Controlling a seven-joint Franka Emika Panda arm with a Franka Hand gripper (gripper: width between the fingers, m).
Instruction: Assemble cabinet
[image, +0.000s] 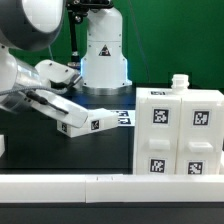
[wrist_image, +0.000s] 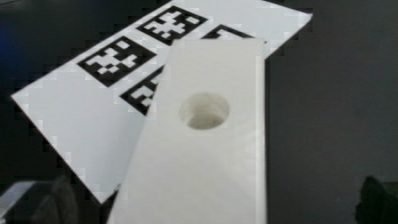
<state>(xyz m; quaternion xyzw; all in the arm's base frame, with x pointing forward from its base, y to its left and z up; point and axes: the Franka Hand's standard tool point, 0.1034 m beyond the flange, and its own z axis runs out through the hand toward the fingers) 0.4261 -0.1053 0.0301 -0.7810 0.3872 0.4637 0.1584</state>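
Note:
The cabinet (image: 180, 135) stands at the exterior view's right, a white boxy body with several square tags on its front and a small knob (image: 180, 81) on top. A loose long white panel (image: 92, 121) with tags lies to its left. In the wrist view this panel (wrist_image: 199, 140) shows a round hole (wrist_image: 206, 110) and runs between my fingers. My gripper (wrist_image: 205, 205) is open over the panel. Its dark fingertips (wrist_image: 32, 202) stand apart from the panel's edges on both sides, and nothing is held. In the exterior view the gripper (image: 72, 112) hangs low above the panel's left end.
The marker board (wrist_image: 125, 70) lies flat under the panel's far end, also in the exterior view as the marker board (image: 124, 118). A long white rail (image: 110, 181) edges the table's front. The robot's base (image: 105, 55) stands behind, against a green backdrop.

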